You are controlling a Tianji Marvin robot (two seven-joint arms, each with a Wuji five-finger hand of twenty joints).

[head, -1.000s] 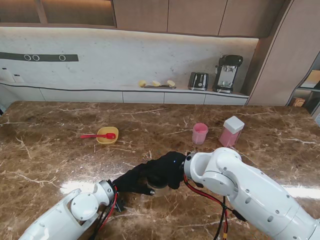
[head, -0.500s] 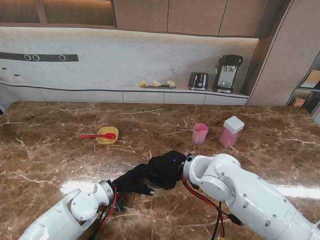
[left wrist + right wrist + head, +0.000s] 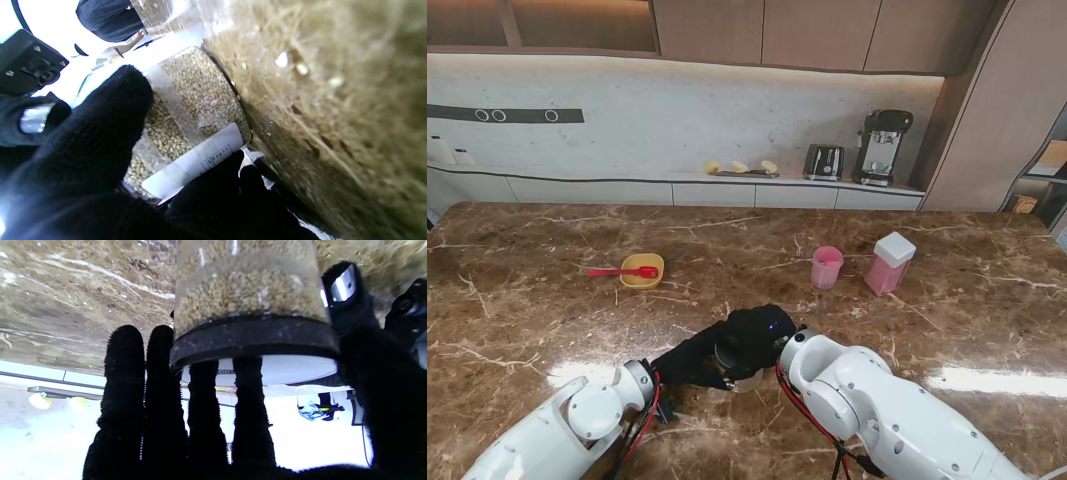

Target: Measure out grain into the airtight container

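Observation:
A clear jar [image 3: 200, 90] of pale grain with a white label stands on the table close in front of me. My left hand [image 3: 689, 362] is shut around its body [image 3: 247, 283], the black-gloved fingers [image 3: 96, 133] wrapped on the glass. Over the jar's top sits my right hand [image 3: 757, 335], its fingers [image 3: 206, 400] and thumb closed on the black lid [image 3: 253, 333]. In the stand view both hands hide the jar almost entirely. The pink airtight container [image 3: 889, 262] with a white lid stands far off to the right. A pink cup [image 3: 826, 267] is beside it.
A yellow bowl [image 3: 641, 270] with a red spoon [image 3: 612, 271] across it sits farther from me on the left. The brown marble table [image 3: 547, 320] runs wide on both sides. A toaster [image 3: 823, 161] and a coffee machine [image 3: 882, 147] stand on the back counter.
My right forearm and elbow have swung nearer to me and to the left while the hand stayed on the lid. The left hand and the jar have held still.

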